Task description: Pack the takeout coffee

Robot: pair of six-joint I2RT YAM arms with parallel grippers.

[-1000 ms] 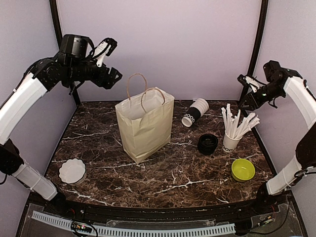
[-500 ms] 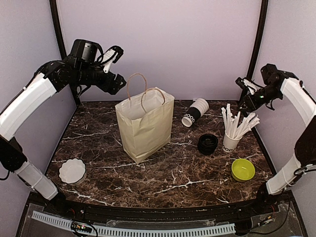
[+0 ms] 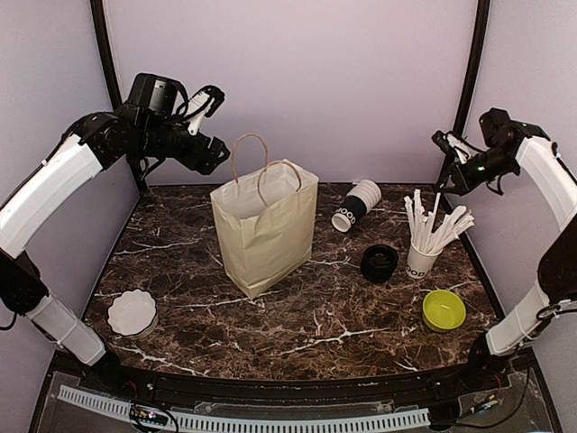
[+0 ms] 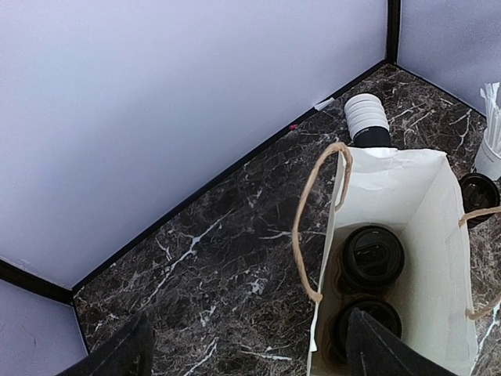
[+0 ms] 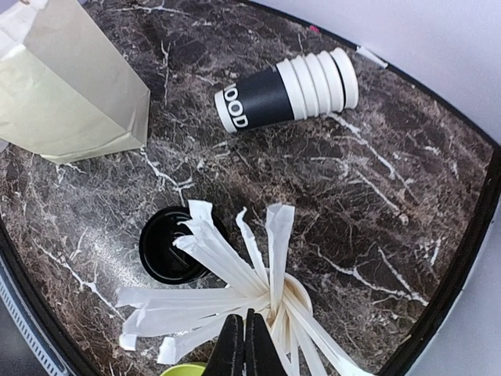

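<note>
Paper bag (image 4: 395,184) holds two lidded cups (image 4: 372,257) — left fingers (image 4: 117,356) wide, right fingers (image 5: 231,348) pressed together

Left wrist: paper bag (image 4: 391,184) cut by bottom and right edges. 2 takeout coffees inside, lids only visible: far lid (image 4: 372,257) whole, near lid (image 4: 383,313) partly behind right finger. Right wrist: green bowl (image 5: 186,370) mostly below frame.

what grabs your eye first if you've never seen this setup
The cream paper bag standing upright in the middle of the marble table, with two black-lidded coffee cups inside it, as the left wrist view shows. Right of it, a stack of cups lies on its side at the back, and a cup bristling with white sticks stands near the right edge beside a loose black lid.
</note>
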